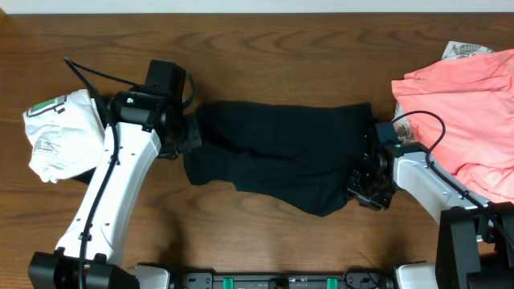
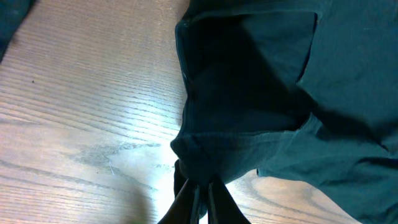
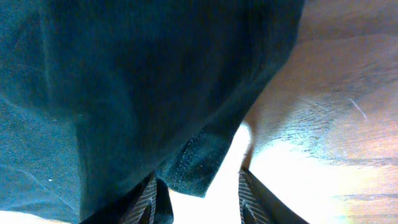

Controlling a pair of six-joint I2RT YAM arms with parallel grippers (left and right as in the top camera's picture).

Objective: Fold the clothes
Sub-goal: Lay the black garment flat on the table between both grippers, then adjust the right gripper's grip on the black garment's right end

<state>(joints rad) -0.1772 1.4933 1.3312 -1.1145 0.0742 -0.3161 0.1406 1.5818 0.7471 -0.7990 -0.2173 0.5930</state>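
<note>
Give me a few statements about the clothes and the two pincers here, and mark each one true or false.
1. The black shirt lies between the two pincers. True.
2. The left pincer is open and clear of the cloth. False: it is shut on the black shirt's edge.
3. The pink garment lies on the left pincer's side. False: it lies on the right pincer's side; the white garment is on the left.
4. The right pincer has its fingers apart. True.
</note>
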